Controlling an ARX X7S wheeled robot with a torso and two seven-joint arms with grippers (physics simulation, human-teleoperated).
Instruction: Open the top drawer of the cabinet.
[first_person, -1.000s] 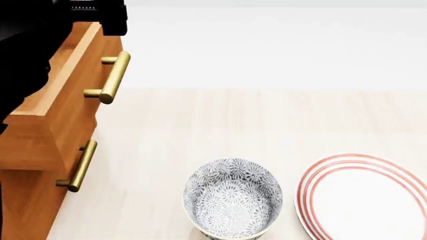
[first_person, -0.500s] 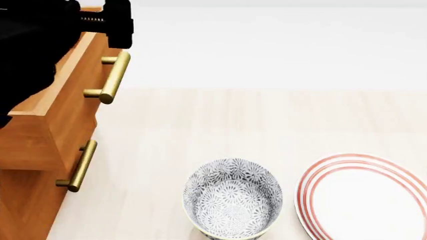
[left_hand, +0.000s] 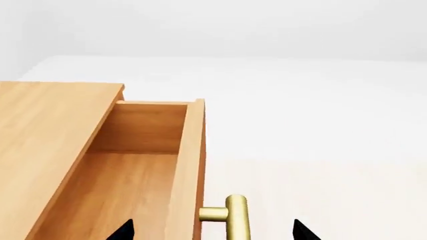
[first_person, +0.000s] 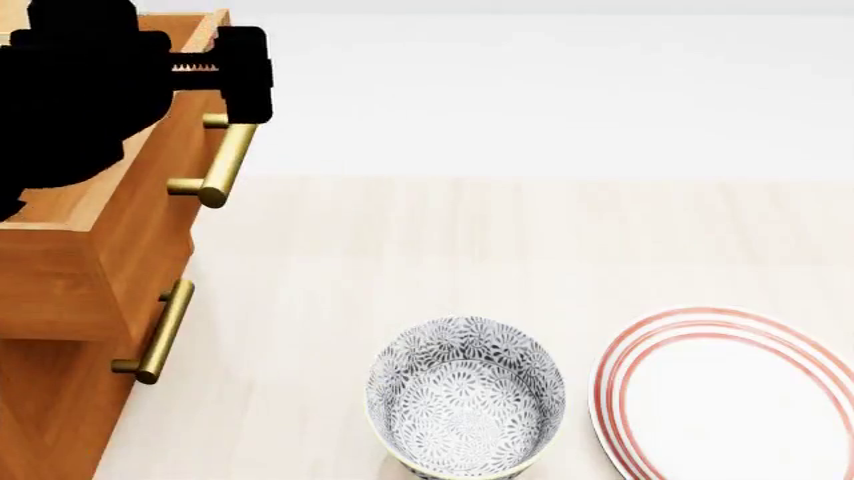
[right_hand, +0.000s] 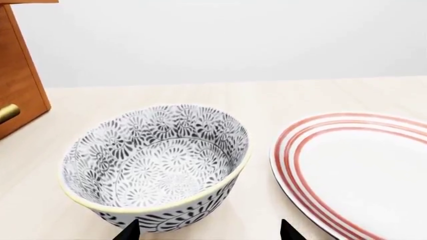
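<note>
Cabinet (first_person: 67, 330) cut off at head view's left edge, upper part masked by black left arm. Top drawer (left_hand: 143, 170) pulled out, pale interior bare, brass handle (first_person: 220, 160) partly behind left gripper (first_person: 200, 70), fingers spread astride it. Nearby on table (first_person: 400, 240): striped plate (first_person: 734, 400), patterned bowl (first_person: 465, 395). Right gripper (right_hand: 207, 231) spread, tips only.

The left gripper (first_person: 220, 70) and its black arm hide the back of the top drawer (first_person: 127, 190); its handle (left_hand: 235, 217) is cut off in the left wrist view, and the plate (first_person: 727, 395) leaves the head view's corner
</note>
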